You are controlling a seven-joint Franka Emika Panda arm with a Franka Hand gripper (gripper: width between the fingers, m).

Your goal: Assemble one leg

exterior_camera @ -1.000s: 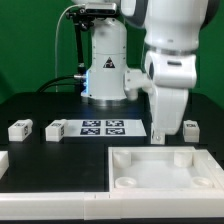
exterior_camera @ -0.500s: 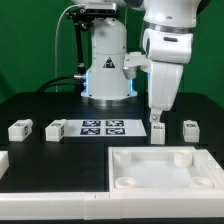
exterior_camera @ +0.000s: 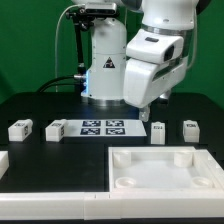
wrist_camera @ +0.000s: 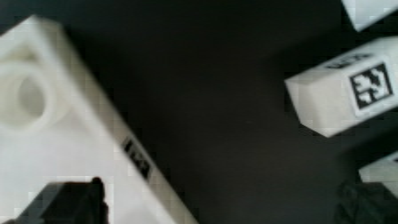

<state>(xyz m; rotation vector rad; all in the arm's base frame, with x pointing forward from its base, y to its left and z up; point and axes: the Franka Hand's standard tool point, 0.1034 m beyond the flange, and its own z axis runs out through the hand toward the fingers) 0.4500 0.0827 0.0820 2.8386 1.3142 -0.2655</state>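
Several small white legs with marker tags lie on the black table: two at the exterior view's right [exterior_camera: 158,131] [exterior_camera: 190,129] and two at its left [exterior_camera: 20,129] [exterior_camera: 55,129]. My gripper [exterior_camera: 138,103] hangs tilted above the table, up and to the left of the nearer right leg, touching nothing. In the wrist view the gripper [wrist_camera: 217,205] is open and empty, with one dark finger [wrist_camera: 71,202] over the large white piece. A tagged leg [wrist_camera: 356,87] and part of another [wrist_camera: 382,170] lie beyond it.
The large white square piece with corner sockets [exterior_camera: 160,172] lies at the front, and shows in the wrist view [wrist_camera: 54,130]. The marker board [exterior_camera: 103,126] lies mid-table. The robot base [exterior_camera: 105,60] stands behind. Another white part [exterior_camera: 3,160] sits at the left edge.
My gripper has risen from the leg at the exterior view's right and tilted toward the left. The leg stays lying on the table.
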